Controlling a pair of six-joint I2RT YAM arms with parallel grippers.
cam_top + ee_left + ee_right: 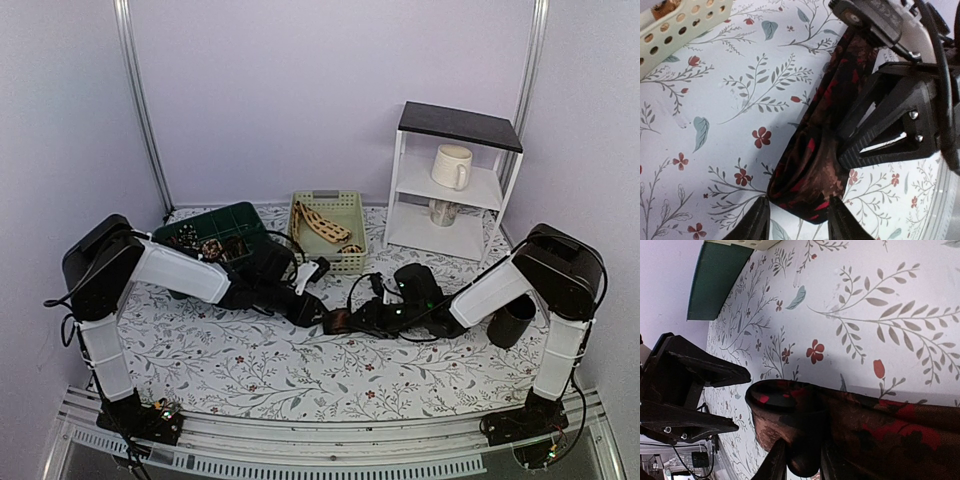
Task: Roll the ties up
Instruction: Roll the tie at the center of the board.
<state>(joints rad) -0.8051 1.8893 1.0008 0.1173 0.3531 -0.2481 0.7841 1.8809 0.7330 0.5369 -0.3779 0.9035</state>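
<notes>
A dark brown-black tie with red flecks point(340, 321) lies partly coiled on the floral cloth between both arms. In the left wrist view its looped end point(810, 165) hangs between the tips of my left gripper point(799, 220), which stands open, each tip just brushing the fabric. My right gripper point(801, 452) is closing on a fold of the same tie point(880, 425) beside the coil. From above, the left gripper point(312, 308) and the right gripper point(352, 318) meet at the coil. A beige tie point(322, 224) lies in the cream basket. Small coiled ties point(205, 243) sit in the green bin.
The green bin point(232, 214) and the cream basket point(350, 205) stand behind the grippers. A white shelf point(455, 175) with two mugs is at the back right. A black cup point(514, 320) stands by the right arm.
</notes>
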